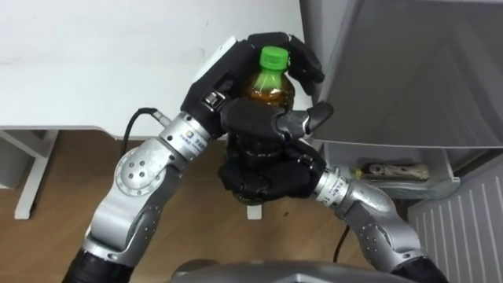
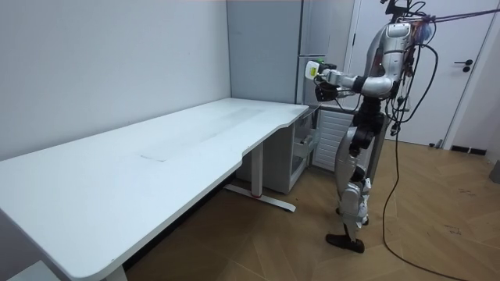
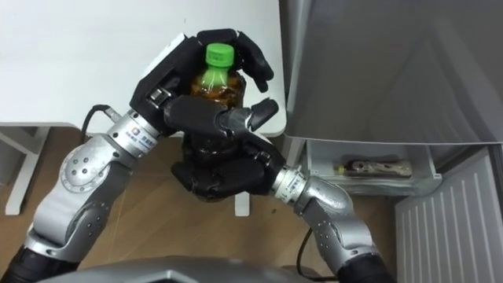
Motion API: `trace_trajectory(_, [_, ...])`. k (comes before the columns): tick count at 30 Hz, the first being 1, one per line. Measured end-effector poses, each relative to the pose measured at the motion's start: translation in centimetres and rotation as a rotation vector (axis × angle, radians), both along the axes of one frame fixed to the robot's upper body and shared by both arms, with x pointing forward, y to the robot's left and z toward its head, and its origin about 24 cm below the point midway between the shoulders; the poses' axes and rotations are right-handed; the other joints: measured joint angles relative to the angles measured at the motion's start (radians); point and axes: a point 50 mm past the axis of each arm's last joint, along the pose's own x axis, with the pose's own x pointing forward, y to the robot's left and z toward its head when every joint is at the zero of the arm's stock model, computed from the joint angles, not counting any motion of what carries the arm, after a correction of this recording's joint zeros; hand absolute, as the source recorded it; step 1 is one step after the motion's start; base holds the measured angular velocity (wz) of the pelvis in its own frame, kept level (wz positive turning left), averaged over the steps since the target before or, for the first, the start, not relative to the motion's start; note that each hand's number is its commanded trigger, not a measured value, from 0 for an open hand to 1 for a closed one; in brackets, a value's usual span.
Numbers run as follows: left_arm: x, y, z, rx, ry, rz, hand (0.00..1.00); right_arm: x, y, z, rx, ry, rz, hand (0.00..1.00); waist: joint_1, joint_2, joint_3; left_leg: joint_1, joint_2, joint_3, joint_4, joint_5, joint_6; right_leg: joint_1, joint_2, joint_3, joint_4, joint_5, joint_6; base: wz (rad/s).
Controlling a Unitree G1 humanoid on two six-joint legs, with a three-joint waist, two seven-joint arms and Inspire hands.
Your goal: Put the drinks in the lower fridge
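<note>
I have one bottle [image 1: 271,86] of brown drink clasped in both hands at chest height, just in front of the grey upper door [image 1: 409,71] of the fridge [image 2: 312,31]. The left hand [image 1: 216,86] is curled round its shoulder, with fingers arching over the green cap [image 1: 274,56]. The right hand [image 1: 267,177] is closed round the base from below. My main worry is the handover. The lower compartment [image 1: 440,187] sits well below where I hold the bottle, so I judge I must stoop and probably let one hand go, and the smooth round body could twist or slip out then. The cap is also close to the upper door's edge, so a careless swing could knock the bottle against it. The open shelf already has another bottle lying in it, which leaves less room to set the bottle upright, and it could tip over on landing. By my count there are two bottles, two caps, one fridge and one white desk [image 1: 118,55] beside me, with two hands on the job.
</note>
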Motion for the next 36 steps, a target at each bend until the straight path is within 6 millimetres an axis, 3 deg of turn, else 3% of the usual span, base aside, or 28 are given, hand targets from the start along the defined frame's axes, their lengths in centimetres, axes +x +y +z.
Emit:
trace_trajectory(1, [0.0, 0.0, 0.0, 0.001, 0.0, -0.001, 1.0, 0.0, 0.0, 0.0, 0.001, 0.002, 0.0, 1.0, 0.001, -0.002, -0.0003, 0.001, 0.0, 0.0, 0.0, 0.0, 0.0, 0.001, 0.0, 0.0, 0.0, 0.0, 0.0, 0.0])
trace_trajectory(10, [-0.3, 0.1, -0.8, 0.0, 0.034, -0.012, 1.0, -0.3, 0.0, -0.4, 0.001, 0.039, 0.019, 1.0, -0.003, -0.019, 0.0087, -0.007, -0.001, -0.015, 0.0, 0.0, 0.0, 0.007, -0.001, -0.017, -0.001, 0.0, 0.0, 0.04])
trace_trajectory(18, [-1.8, 0.9, -6.4, -0.105, 0.333, 0.044, 1.0, -2.6, 0.0, -3.1, -0.113, 0.256, 0.046, 1.0, -0.002, -0.031, 0.0013, -0.008, -0.005, -0.018, -0.001, 0.001, -0.002, 0.012, 0.001, -0.024, -0.031, -0.001, 0.001, 0.03])
trace_trajectory(26, [-2.2, 1.2, -7.8, -0.166, 0.417, 0.053, 1.0, -2.9, 0.0, -3.6, -0.156, 0.295, 0.064, 1.0, 0.005, -0.041, -0.0017, -0.014, -0.006, -0.035, -0.002, 0.001, -0.002, 0.016, -0.001, -0.035, -0.031, -0.001, 0.001, 0.04])
trace_trajectory(27, [-2.2, 1.2, -8.1, -0.179, 0.435, 0.056, 0.75, -3.0, 0.0, -3.7, -0.162, 0.305, 0.067, 1.0, 0.008, -0.042, -0.0017, -0.014, -0.006, -0.037, -0.001, 0.001, -0.002, 0.017, -0.001, -0.038, -0.031, 0.0, 0.001, 0.04])
trace_trajectory(28, [-2.3, 1.3, -8.3, -0.182, 0.443, 0.057, 0.0, -3.0, -0.1, -3.8, -0.167, 0.31, 0.069, 1.0, 0.011, -0.042, -0.002, -0.015, -0.005, -0.037, -0.001, 0.001, -0.002, 0.017, -0.001, -0.04, -0.03, 0.0, 0.001, 0.0])
trace_trajectory(32, [-2.4, 1.3, -8.7, -0.214, 0.496, 0.066, 0.0, -3.1, -0.1, -4.0, -0.178, 0.336, 0.071, 1.0, 0.026, -0.048, -0.0009, -0.024, -0.004, -0.036, -0.002, 0.0, -0.002, 0.011, -0.001, -0.048, -0.029, -0.001, 0.001, 0.02])
trace_trajectory(36, [-2.5, 1.6, -9.2, -0.284, 0.565, 0.082, 0.0, -2.9, -0.1, -4.0, -0.214, 0.331, 0.059, 1.0, 0.045, -0.057, -0.0047, -0.032, -0.006, -0.035, 0.0, 0.001, -0.002, 0.005, -0.001, -0.047, -0.032, -0.003, 0.001, 0.0])
